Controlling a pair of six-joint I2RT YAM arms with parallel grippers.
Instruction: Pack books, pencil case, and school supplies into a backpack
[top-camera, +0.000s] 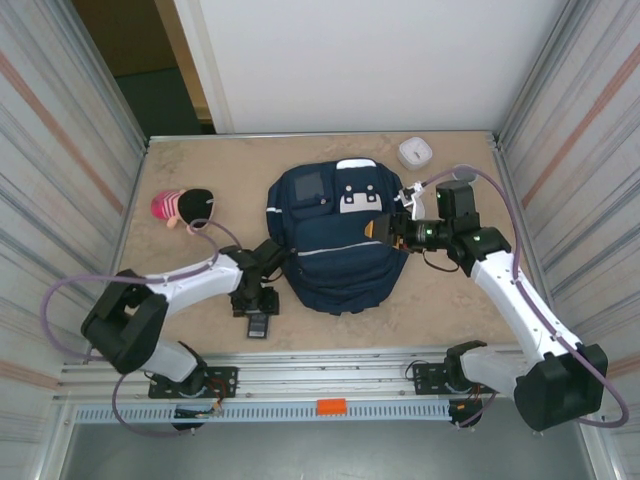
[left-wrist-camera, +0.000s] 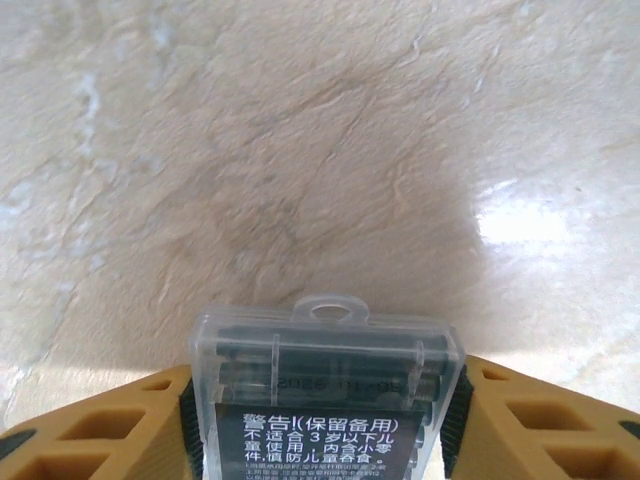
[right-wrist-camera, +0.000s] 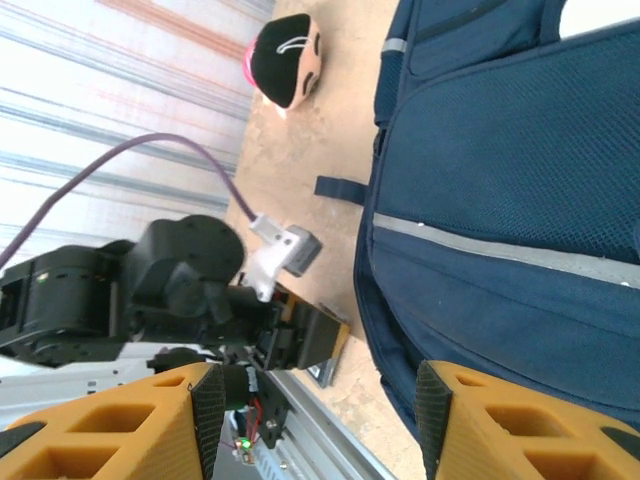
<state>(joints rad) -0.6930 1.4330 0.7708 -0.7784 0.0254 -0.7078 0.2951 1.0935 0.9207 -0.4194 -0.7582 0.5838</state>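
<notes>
The clear packet (left-wrist-camera: 325, 350), black-labelled, is pinched at its two sides by the yellow fingers of the left gripper (left-wrist-camera: 322, 420). It is held close to the near edge of the table (top-camera: 200, 170), just left of the backpack (top-camera: 335, 240). The backpack is laid flat mid-table. At its right side, the right gripper (right-wrist-camera: 318, 400) is held with fingers spread.

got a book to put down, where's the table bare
Bare table: the far-left corner behind the pencil case, and the near-right strip beside the backpack. Crowded near-left, where the left pincer straddles the clear packet.
</notes>
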